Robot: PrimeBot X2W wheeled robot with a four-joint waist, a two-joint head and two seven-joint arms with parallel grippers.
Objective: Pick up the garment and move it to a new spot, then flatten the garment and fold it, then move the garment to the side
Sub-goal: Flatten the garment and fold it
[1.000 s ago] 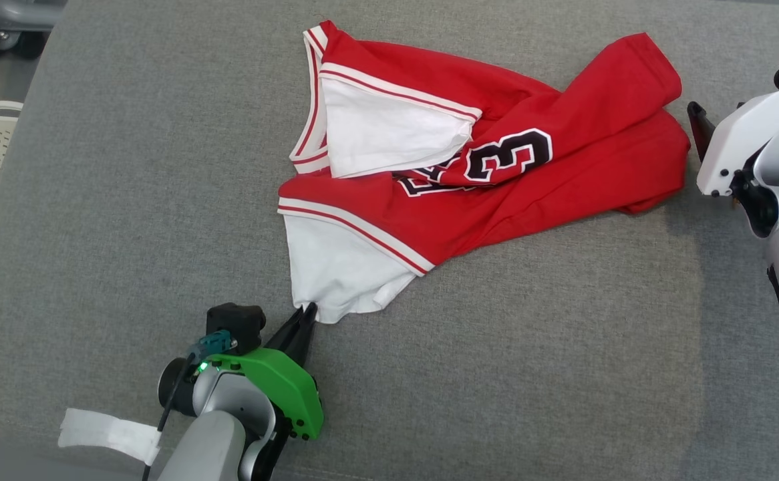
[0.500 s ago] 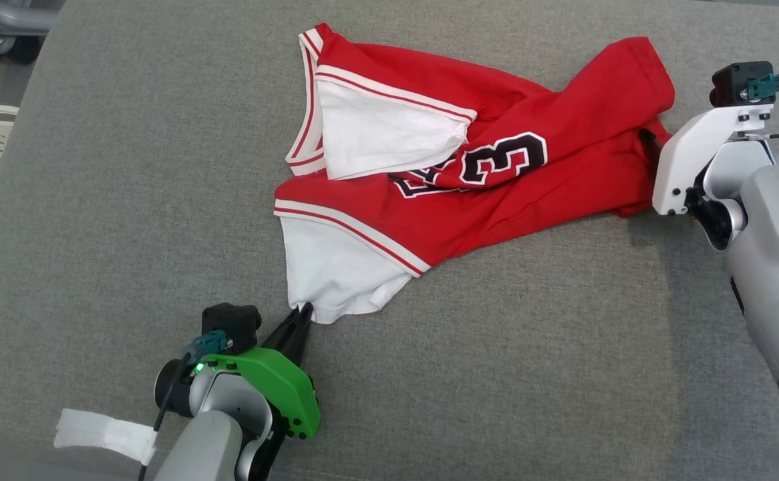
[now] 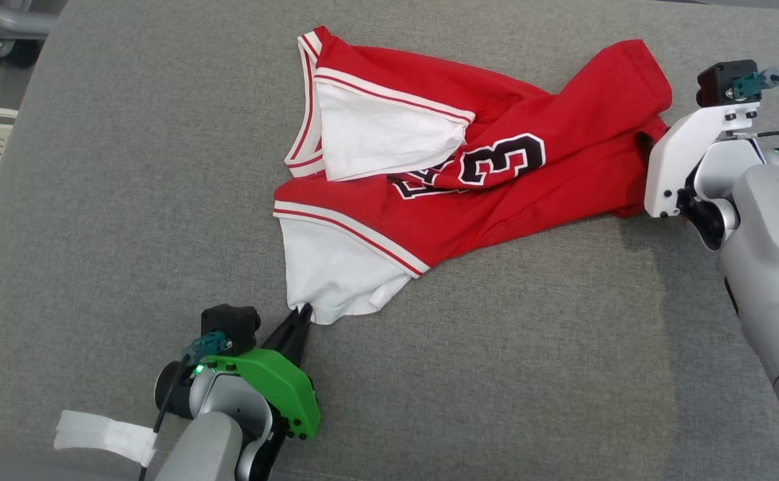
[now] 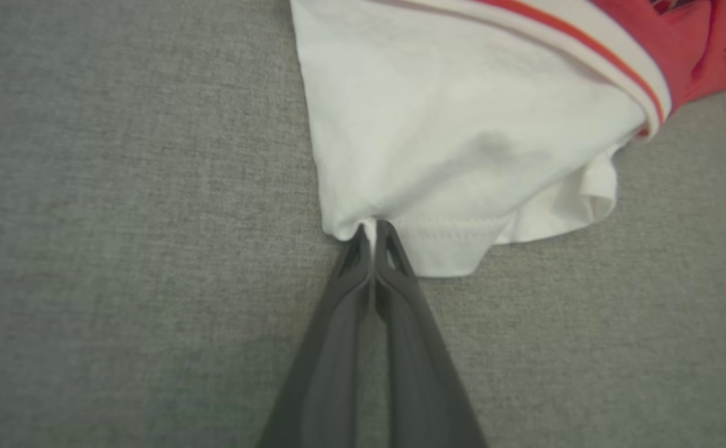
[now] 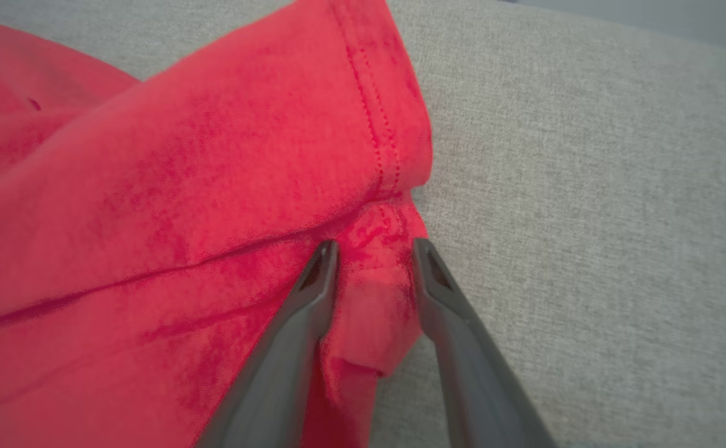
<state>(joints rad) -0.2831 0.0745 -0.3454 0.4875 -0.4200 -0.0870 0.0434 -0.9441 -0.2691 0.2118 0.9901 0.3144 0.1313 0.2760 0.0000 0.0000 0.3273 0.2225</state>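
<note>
While looking down from the head, finds the garment (image 3: pixel 483 167) rumpled across the middle of the grey cushion (image 3: pixel 129 200), with the red body twisted and the white sleeves turned out. Pinches the nearest white sleeve corner with the left gripper (image 3: pixel 303 310), low on the left. Reaches the right gripper (image 3: pixel 645 141) into the red hem at the far right edge, with the tips mostly hidden behind the wrist. Risks stretching only a diagonal between two mismatched corners if lifted like this, leaving the twist in the middle unflattened.

From the left wrist: clamps fully together (image 4: pixel 372 227) on a thin bit of stitched hem at the very edge of the white cloth (image 4: pixel 450 124). Could lose that sliver under any sharp pull, with so little fabric between the tips.

From the right wrist: stands with jaws partway apart (image 5: pixel 373 249), astride a bunched fold of red hem (image 5: pixel 213 186), with bare cushion just to the right. Cannot tell pressing from merely flanking. May catch more than one layer, judging by the doubled fold between the fingers, and so drag the underside along and keep the body folded over. May equally grip nothing firm if raised before squeezing fully, dropping the red end back. Might also snag the cushion weave with tips this low.
</note>
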